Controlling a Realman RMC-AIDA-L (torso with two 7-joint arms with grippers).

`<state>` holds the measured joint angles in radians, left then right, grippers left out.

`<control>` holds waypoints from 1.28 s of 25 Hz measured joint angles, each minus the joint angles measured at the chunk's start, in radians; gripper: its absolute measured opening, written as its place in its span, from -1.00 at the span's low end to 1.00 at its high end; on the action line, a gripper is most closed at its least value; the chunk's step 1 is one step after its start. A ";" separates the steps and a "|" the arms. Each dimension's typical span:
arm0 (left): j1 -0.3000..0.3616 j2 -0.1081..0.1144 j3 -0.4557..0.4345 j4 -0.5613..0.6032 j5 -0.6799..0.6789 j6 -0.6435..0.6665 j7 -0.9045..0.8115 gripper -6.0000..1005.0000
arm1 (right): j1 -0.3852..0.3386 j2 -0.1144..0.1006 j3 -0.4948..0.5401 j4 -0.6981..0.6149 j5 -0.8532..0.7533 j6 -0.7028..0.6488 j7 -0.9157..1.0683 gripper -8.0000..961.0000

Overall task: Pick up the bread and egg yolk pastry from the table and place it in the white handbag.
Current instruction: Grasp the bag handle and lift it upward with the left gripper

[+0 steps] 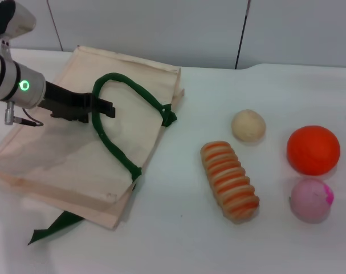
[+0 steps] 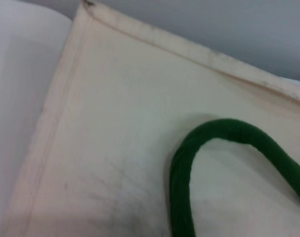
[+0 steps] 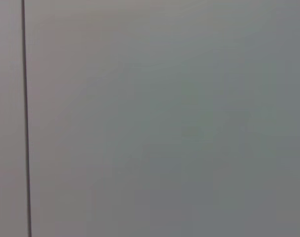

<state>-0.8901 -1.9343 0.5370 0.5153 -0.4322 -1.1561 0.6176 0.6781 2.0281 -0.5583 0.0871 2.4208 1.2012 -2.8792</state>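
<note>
Reaching over the white handbag [image 1: 76,154], the left tool [image 1: 107,108] meets the green handle [image 1: 113,145] while the food items lie apart on the bench [image 1: 178,240].

Left tool: dark fingers extend across the flat cream bag, tips at the handle loop; whether they are parted or closed cannot be told. The left wrist view shows the bag cloth [image 2: 115,123] and the handle's curve [image 2: 189,158]. Bread [image 1: 230,180]: striped loaf, lying to the right of the bag. Egg yolk pastry [image 1: 248,125]: pale ball just beyond the bread. Orange ball [image 1: 313,149] and pink ball [image 1: 311,199]: farther right, near each other. Right tool: out of sight; its wrist view shows only a grey wall [image 3: 164,123].
</note>
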 joint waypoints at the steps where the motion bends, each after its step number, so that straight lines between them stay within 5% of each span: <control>1: -0.002 0.000 0.000 -0.004 0.002 0.009 0.000 0.62 | 0.001 0.000 0.000 0.000 0.000 0.000 0.000 0.83; 26: -0.070 -0.005 0.096 -0.160 0.007 0.203 0.018 0.62 | 0.019 0.002 0.000 0.009 0.003 0.001 0.001 0.83; 32: -0.067 -0.002 0.101 -0.163 0.007 0.203 0.012 0.38 | 0.019 0.003 0.000 0.010 0.001 0.008 0.001 0.83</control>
<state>-0.9576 -1.9367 0.6375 0.3521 -0.4250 -0.9534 0.6295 0.6970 2.0308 -0.5584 0.0967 2.4218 1.2089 -2.8778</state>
